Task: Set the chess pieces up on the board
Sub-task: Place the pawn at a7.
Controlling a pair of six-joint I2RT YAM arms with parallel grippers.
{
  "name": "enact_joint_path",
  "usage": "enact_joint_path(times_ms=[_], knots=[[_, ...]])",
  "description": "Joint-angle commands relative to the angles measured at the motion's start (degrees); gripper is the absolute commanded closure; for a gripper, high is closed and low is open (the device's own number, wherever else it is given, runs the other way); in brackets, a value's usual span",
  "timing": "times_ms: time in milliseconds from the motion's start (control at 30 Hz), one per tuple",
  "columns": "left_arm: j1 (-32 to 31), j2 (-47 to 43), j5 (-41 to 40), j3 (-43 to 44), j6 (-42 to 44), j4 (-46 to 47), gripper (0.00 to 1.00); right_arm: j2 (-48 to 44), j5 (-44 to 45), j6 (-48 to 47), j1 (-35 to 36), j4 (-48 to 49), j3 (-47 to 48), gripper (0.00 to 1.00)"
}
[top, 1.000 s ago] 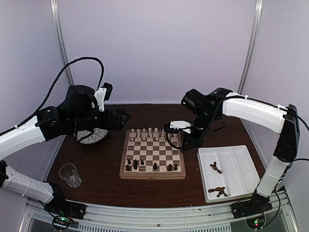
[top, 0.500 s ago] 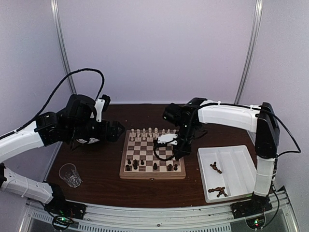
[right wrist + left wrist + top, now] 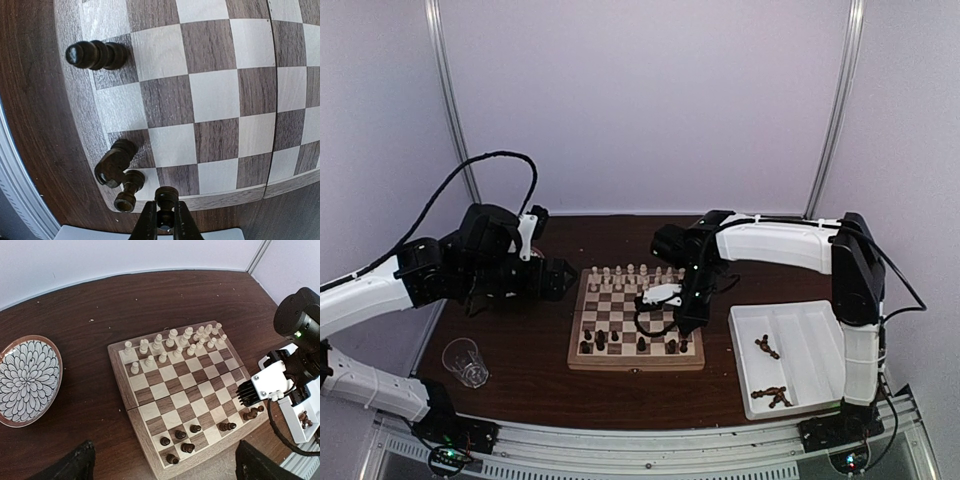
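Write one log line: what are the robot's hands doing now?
left gripper: open, left of chessboard | right gripper: shut on dark chess piece, over chessboard's near-right corner | step: placing

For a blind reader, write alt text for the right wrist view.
The right hand, shut on a dark brown chess piece, hangs over the border of a wooden chessboard near its corner. Three more dark pieces sit on squares along that side, two close together by the hand and one farther off.

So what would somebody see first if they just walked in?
The checkered chessboard in the middle of the table, with cream pieces lined up along its far edge. Then the right gripper above the board's right side, pinching a dark piece.
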Motion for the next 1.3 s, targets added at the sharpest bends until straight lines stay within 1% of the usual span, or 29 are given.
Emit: enact_joint_path(times_ms=[0,300,533,600,733,767,1000,1100,1200,1267], knots=[[-0.06,0.45,1.48,-0.34,-1.15,2.69,0.02,1.43,1.32,0.48,0.4,0.25,1.65,0.98],[-0.06,0.43,1.43,-0.68,-1.16,2.86,0.02,2.23,2.47,0.67,0.4,0.42,1.63,0.98],[-0.06,1.24,1.95,-0.87,-1.46,3.24,0.02,2.52,2.52,0.75,0.4,0.52,1.37,0.93],[-0.05,1.42,2.08,-0.87,-1.53,3.33,0.02,2.52,2.7,0.82,0.4,0.54,1.43,0.91],[-0.06,1.54,2.22,-1.05,-1.57,3.35,0.02,1.88,2.27,1.16,0.4,-0.06,1.81,0.81],[-0.06,1.62,2.25,-1.05,-1.67,3.4,0.02,1.64,2.0,1.25,0.39,-0.26,2.1,0.8],[-0.06,2.08,2.57,-1.05,-1.72,3.85,0.02,-0.95,1.08,2.21,0.4,-0.78,2.94,0.79],[-0.02,2.26,2.74,-0.96,-1.89,4.05,0.03,-2.19,2.46,2.26,0.34,-1.67,3.79,0.79],[-0.06,2.08,3.25,-1.0,-1.71,4.69,0.03,-5.66,3.92,2.12,-0.86,-2.64,3.88,0.79],[-0.06,1.29,4.89,-1.62,-0.63,7.01,0.02,-9.8,3.44,2.15,-2.49,-2.12,1.07,0.79]])
